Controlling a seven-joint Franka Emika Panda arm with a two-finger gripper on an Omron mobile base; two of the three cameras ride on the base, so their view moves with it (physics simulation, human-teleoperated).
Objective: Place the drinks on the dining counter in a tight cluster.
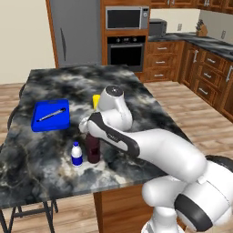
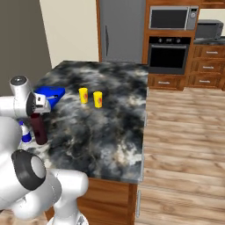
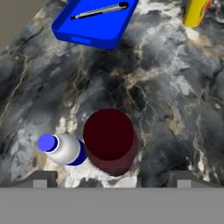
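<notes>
Robot gripper [image 3: 109, 178] poised above two bottles on the marbled dining counter [image 1: 54, 159].
Its fingers are spread wide, holding nothing. Directly below stands the dark maroon bottle [image 3: 109, 142], upright, with the small white bottle [image 3: 65, 148], blue-capped, just beside it. A blue tray [image 3: 98, 22] and yellow cup [image 3: 197, 12] sit farther off.
</notes>
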